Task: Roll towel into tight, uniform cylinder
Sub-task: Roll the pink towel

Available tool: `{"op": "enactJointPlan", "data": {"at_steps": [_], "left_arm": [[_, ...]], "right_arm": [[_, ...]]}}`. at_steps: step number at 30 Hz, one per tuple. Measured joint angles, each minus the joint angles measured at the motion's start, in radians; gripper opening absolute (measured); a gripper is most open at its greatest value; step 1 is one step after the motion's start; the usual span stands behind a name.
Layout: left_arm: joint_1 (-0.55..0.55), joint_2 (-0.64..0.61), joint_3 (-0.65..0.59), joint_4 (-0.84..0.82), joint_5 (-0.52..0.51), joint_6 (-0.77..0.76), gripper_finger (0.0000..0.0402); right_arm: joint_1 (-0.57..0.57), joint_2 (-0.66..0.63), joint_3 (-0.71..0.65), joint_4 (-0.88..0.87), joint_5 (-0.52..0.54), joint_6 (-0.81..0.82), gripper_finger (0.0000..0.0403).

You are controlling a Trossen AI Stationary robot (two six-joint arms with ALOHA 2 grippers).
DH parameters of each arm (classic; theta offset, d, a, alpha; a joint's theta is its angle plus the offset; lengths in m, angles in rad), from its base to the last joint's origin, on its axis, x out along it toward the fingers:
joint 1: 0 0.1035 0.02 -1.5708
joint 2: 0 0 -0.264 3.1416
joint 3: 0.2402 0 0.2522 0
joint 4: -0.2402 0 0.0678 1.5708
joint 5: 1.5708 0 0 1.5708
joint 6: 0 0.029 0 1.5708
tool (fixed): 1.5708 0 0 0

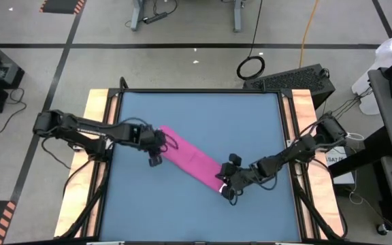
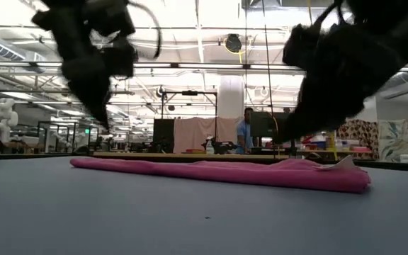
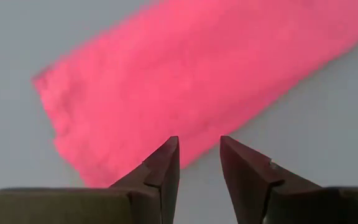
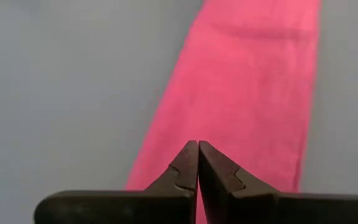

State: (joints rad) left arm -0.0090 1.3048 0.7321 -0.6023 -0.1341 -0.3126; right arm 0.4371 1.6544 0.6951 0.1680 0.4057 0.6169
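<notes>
Towel first: it lies flat on the blue table as a long, narrow magenta strip, folded over lengthwise by the look of it, running on a slant from the left arm's end toward the right arm's. No turn of a roll shows anywhere, so I judge the rolling proper has not begun; both arms seem to be lining up at opposite ends of the strip.

Over the one end hovers the left gripper, its fingers a narrow way apart and holding nothing, the tips above the strip's long edge near the ragged short end. At the other end the right gripper hangs with its fingers pressed together, empty, pointing down the length of the cloth.

Next, I reckon, one gripper has to catch a short end and turn it over on itself, keeping the edges square so the roll comes out even, while the other steadies the far end.

From table height the arms are dark blurs, and I cannot say whether either fingertip touches the cloth. A small white tag sticks up at the right arm's end. A person stands far back in the room.
</notes>
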Motion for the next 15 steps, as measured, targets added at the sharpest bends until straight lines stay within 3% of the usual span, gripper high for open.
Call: {"op": "enactJointPlan", "data": {"at_steps": [7,15], "left_arm": [[-0.025,0.088,-0.108,0.005,-0.194,0.029,0.0121],[0.077,0.14,-0.109,0.188,-0.254,0.275,0.0121]], "right_arm": [[0.012,0.097,-0.006,-0.003,-0.022,0.144,0.0004],[0.042,0.193,-0.004,0.236,-0.039,0.213,0.0004]]}}
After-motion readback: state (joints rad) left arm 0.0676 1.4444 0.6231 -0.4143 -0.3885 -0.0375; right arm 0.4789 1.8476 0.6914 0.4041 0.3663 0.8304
